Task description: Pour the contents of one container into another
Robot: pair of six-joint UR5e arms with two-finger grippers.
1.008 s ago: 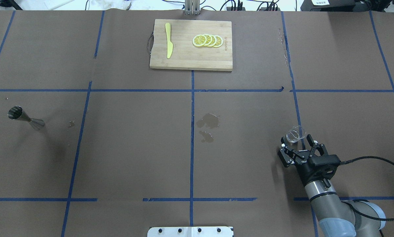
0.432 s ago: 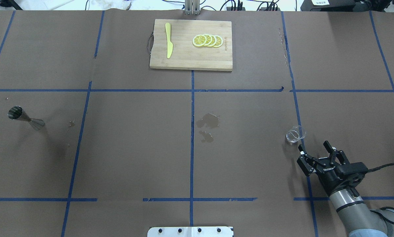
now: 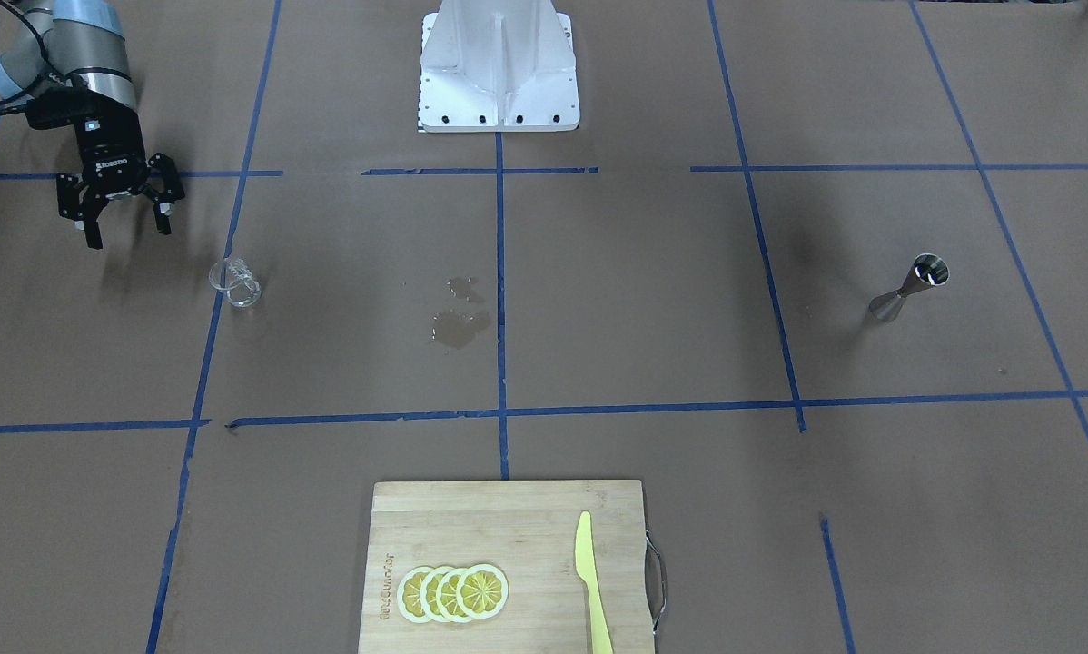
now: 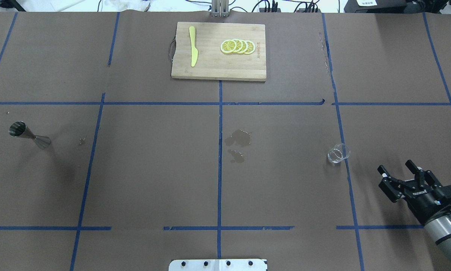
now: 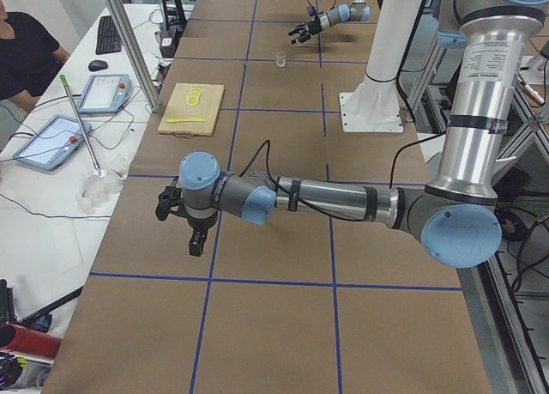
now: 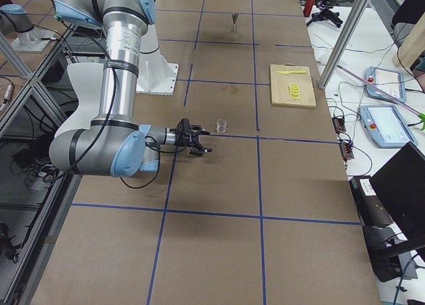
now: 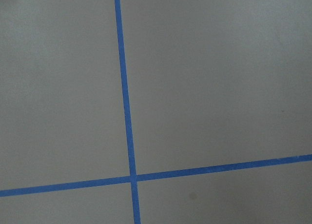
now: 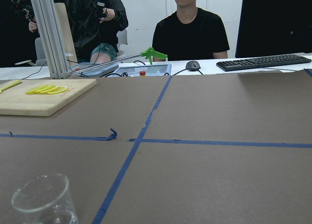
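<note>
The clear glass beaker (image 4: pixel 338 153) stands upright and alone on the brown table, right of centre; it also shows as the beaker (image 3: pixel 234 282) in the front-facing view and low left as the beaker (image 8: pixel 44 202) in the right wrist view. My right gripper (image 4: pixel 395 166) hovers open and empty, off to the beaker's right and nearer the robot, seen again as the right gripper (image 3: pixel 129 234). The silver jigger (image 4: pixel 28 134) stands upright far over on the left side, also the jigger (image 3: pixel 910 289). My left gripper (image 5: pixel 177 227) hovers high over the table, open and empty, as the exterior left view shows.
A wooden cutting board (image 4: pixel 210 64) with lemon slices (image 4: pixel 237 46) and a yellow knife (image 4: pixel 192 46) lies at the far middle. Wet spill stains (image 4: pixel 237 138) mark the table's centre. The robot base plate (image 4: pixel 218 264) is at the near edge. People (image 8: pixel 190 26) sit beyond the far edge.
My right gripper has drawn back from around the beaker, moving right and toward the robot, still open. The beaker stays where it stood. The jigger has not moved.
</note>
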